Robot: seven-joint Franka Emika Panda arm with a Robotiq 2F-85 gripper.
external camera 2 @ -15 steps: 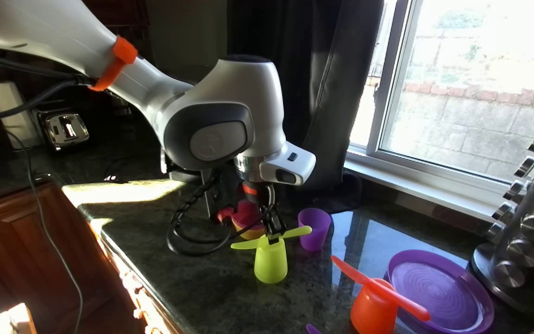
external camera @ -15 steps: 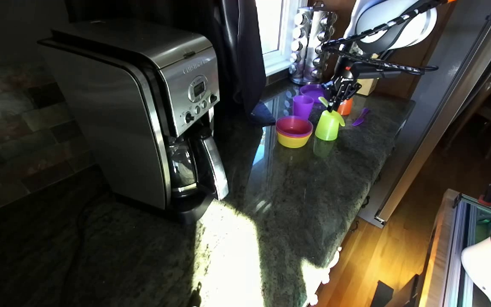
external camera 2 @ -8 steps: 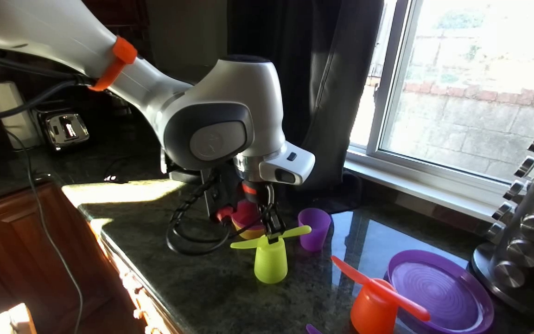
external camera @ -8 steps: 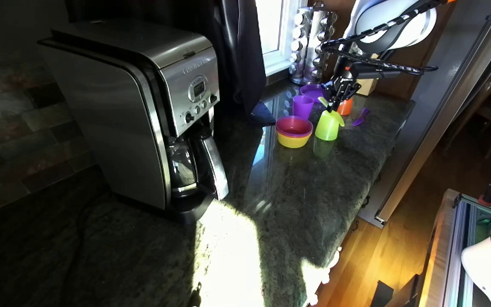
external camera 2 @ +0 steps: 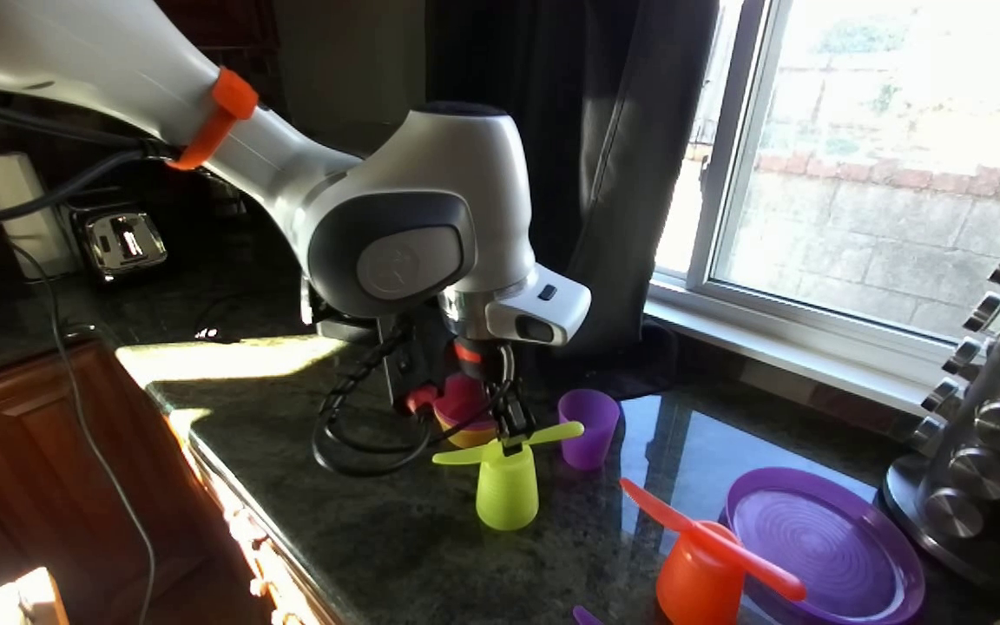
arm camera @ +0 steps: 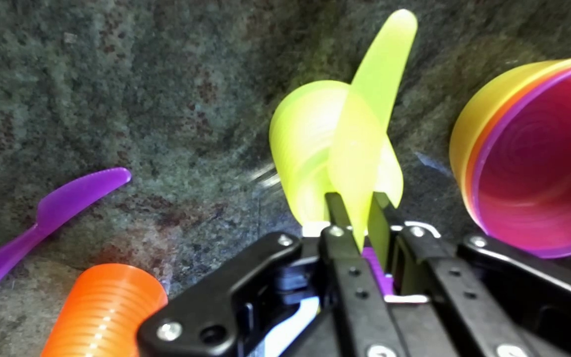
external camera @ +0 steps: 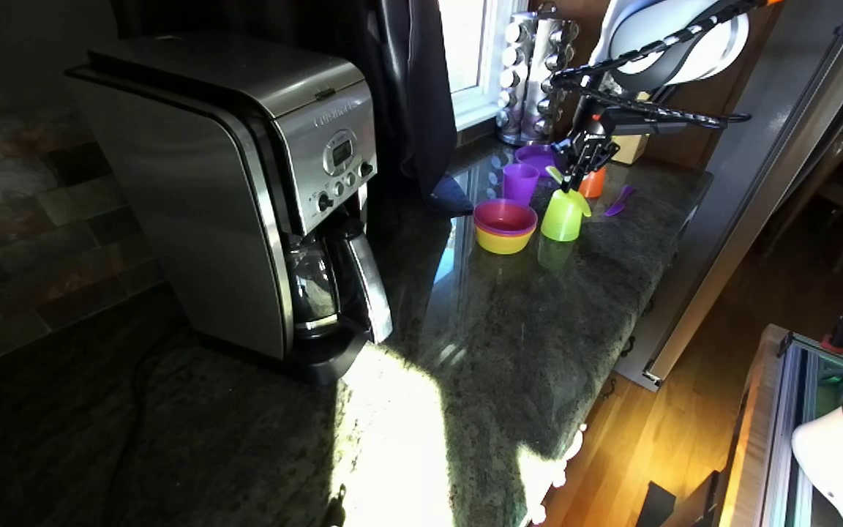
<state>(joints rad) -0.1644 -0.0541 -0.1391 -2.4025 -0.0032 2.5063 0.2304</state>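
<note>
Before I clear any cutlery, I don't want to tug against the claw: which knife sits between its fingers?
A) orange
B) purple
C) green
C: in the wrist view the green knife runs between the fingers of the claw, while the purple knife lies on the counter and, in an exterior view, the orange knife lies across the orange cup.

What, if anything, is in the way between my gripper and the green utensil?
Nothing visible: the gripper is shut on the green utensil, its jaws on either side. The green cup is directly beneath, not between them, and the stacked bowls stand off to one side.
</note>
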